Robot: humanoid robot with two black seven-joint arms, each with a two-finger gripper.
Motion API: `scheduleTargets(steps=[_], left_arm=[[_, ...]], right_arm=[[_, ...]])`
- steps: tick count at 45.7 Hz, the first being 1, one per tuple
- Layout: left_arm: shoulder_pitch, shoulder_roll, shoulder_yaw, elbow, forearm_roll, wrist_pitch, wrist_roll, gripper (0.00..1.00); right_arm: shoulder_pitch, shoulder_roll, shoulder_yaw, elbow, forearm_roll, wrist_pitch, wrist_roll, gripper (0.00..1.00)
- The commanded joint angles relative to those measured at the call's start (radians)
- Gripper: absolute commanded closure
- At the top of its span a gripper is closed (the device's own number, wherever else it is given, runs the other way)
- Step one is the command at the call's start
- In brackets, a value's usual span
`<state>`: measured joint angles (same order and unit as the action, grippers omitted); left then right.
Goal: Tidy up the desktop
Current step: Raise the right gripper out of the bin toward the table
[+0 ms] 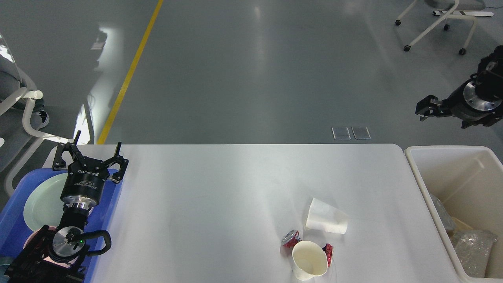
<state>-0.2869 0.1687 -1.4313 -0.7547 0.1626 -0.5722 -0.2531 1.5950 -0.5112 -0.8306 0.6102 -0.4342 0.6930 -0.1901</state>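
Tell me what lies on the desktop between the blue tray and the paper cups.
Nothing: in the head view the desktop is bare between blue tray and paper cups.

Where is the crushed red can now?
In the head view, the crushed red can lies on the desktop, near-right, mostly hidden behind the upright paper cup.

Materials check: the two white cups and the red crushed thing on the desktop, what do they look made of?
Both white cups, the tipped one and the cream-lined one with its mouth toward the camera, look like matte paper: thin rims, no gloss. The red crushed item looks like thin metal, probably a can: a silvery end shows. The desktop is smooth with a soft sheen.
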Motion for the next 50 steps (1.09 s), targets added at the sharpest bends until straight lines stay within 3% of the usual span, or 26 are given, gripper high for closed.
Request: scheduleTargets(steps=[1,8,20,30,50], left_arm=[[0.0,0.0,0.0,0.0,0.0,0.0,0.0,0.03],[0.0,0.0,0.0,0.0,0.0,0.0,0.0,0.03],[0.0,0.0,0.0,0.0,0.0,0.0,-0.002,0.03],[0.0,0.0,0.0,0.0,0.0,0.0,-0.001,0.03],[0.0,0.0,0.0,0.0,0.0,0.0,0.0,0.03]], right_arm=[[0.189,0.025,-0.09,0.14,0.008,0.141,-0.002,0.0],[0.405,0.053,-0.177,0.367,0.012,0.217,-0.003,0.0],[0.758,0.079,-0.259,0.765,0.162,0.217,-0.005,0.0],[0.904,0.12,-0.263,1.013,0.279,0.206,-0.006,0.0],[0.916,0.151,-0.346,1.039,0.364,0.175,-0.008,0.0]])
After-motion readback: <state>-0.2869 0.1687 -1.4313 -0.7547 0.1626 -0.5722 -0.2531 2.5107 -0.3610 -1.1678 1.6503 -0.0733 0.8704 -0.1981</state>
